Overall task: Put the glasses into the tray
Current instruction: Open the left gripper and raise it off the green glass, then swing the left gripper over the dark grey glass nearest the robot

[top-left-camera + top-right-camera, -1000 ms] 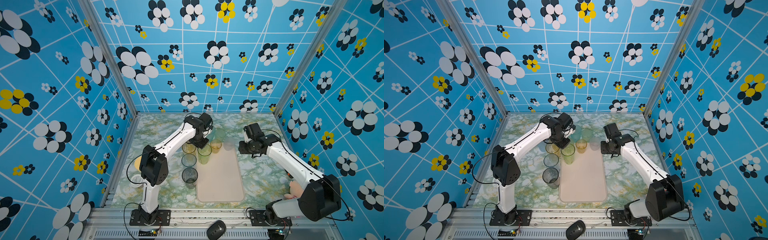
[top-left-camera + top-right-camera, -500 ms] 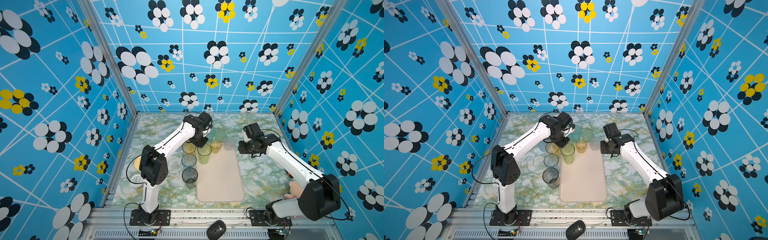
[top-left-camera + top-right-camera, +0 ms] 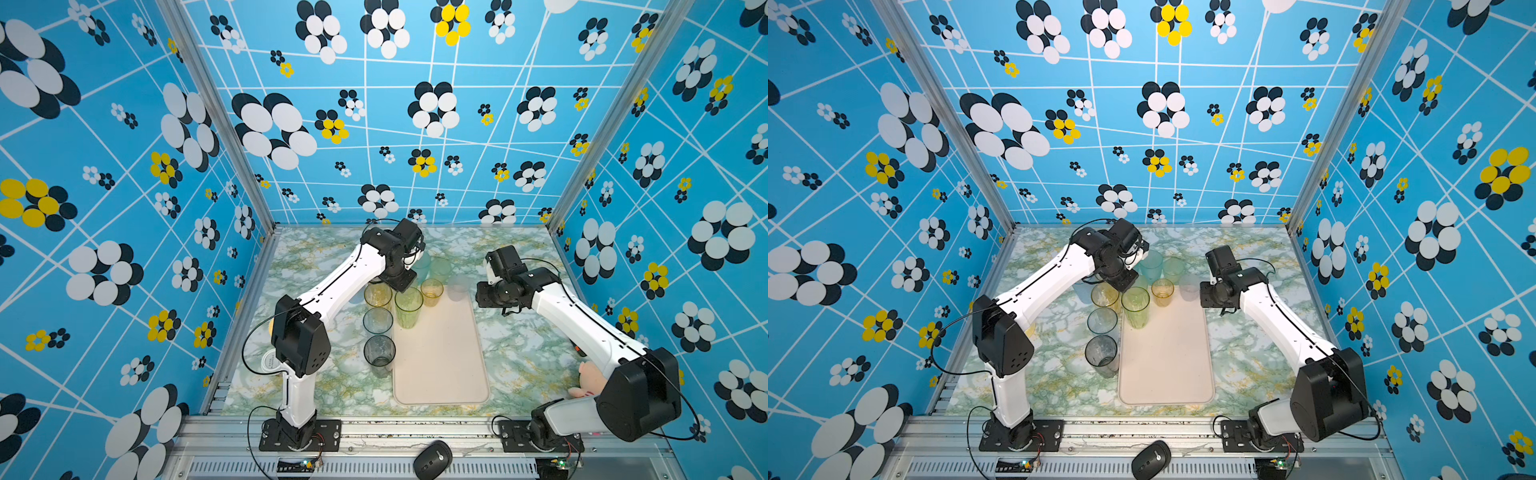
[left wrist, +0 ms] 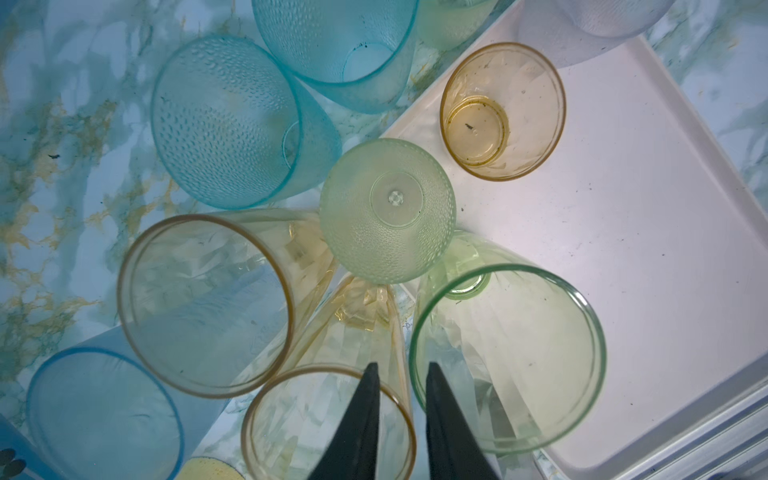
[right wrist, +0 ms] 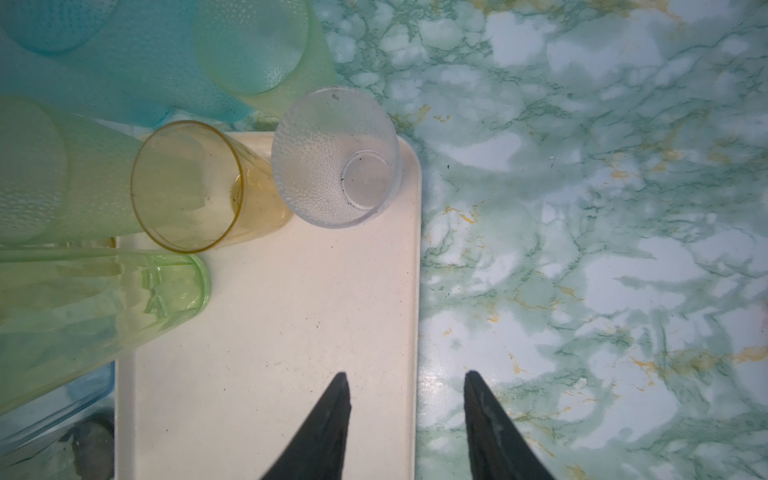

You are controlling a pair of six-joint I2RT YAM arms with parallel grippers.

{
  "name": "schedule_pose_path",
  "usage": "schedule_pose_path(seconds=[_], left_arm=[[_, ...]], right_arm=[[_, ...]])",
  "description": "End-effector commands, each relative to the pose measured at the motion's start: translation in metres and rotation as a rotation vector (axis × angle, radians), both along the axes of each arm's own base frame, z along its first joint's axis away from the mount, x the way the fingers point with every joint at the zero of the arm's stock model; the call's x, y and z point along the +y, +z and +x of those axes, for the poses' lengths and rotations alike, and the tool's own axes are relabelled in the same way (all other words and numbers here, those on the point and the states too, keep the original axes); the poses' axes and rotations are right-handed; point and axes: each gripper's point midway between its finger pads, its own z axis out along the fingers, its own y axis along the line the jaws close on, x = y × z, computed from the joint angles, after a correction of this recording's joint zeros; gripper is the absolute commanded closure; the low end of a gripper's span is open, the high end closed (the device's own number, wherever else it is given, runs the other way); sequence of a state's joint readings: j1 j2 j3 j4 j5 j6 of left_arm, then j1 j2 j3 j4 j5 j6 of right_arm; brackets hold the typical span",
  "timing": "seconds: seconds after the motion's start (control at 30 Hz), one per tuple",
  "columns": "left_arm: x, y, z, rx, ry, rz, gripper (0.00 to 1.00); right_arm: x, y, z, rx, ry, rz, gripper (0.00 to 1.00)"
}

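Both top views look from high over the near edge of the table [image 3: 519, 353], down and toward the back wall [image 3: 415, 137], far enough to hold the whole table; the two overlap almost wholly; the left wrist camera looks straight down, close over the glasses [image 4: 386, 208] crowded at a corner of the tray [image 4: 623, 249]; the right wrist camera looks down, close over the tray's far end and bare table; both wrist views share the small amber glass [image 5: 187, 187] and the tall green glass [image 5: 104, 299].

right gripper [image 5: 406, 376] straddles the edge of the tray [image 5: 270, 332], one finger over the tray, one over the table [image 5: 582, 249]; three glasses [image 5: 332, 166] stand on the tray ahead of it; left gripper [image 4: 402, 365] hangs over a glass [image 4: 291, 424] just beside the tray, other glasses crowded ahead
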State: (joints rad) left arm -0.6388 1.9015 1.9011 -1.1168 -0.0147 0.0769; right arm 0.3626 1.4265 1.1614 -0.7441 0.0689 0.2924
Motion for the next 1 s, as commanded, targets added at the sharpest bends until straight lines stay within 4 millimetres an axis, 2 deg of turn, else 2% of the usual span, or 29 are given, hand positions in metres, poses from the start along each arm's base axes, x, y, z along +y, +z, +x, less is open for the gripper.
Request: schedule_pose_path(seconds=[0.0, 0.17, 0.27, 0.37, 0.43, 0.63, 0.73, 0.97], left_arm=[[-0.004, 0.041, -0.008, -0.099, -0.038, -0.068, 0.78], [0.003, 0.075, -0.031, -0.182, -0.029, -0.111, 0.81], [0.020, 0.091, -0.054, -0.215, 0.008, -0.134, 0.82], [0.047, 0.094, -0.081, -0.205, 0.073, -0.149, 0.84], [0.062, 0.088, -0.100, -0.171, 0.117, -0.155, 0.85], [0.100, 0.046, -0.154, -0.012, 0.236, -0.126, 0.86], [0.105, 0.029, -0.175, 0.062, 0.271, -0.158, 0.86], [0.107, 0.005, -0.198, 0.146, 0.315, -0.193, 0.86]], right_arm=[[0.010, 0.006, 0.005, -0.019, 0.007, 0.023, 0.53], [0.030, 0.008, 0.007, -0.026, 0.046, 0.052, 0.53], [0.043, 0.006, 0.009, -0.026, 0.071, 0.079, 0.53], [0.048, 0.005, 0.012, -0.026, 0.075, 0.085, 0.53], [0.050, 0.004, 0.013, -0.027, 0.076, 0.087, 0.53], [0.056, 0.007, 0.013, -0.035, 0.080, 0.108, 0.53], [0.059, 0.006, 0.012, -0.031, 0.086, 0.110, 0.54], [0.063, 0.003, 0.007, -0.024, 0.095, 0.113, 0.54]])
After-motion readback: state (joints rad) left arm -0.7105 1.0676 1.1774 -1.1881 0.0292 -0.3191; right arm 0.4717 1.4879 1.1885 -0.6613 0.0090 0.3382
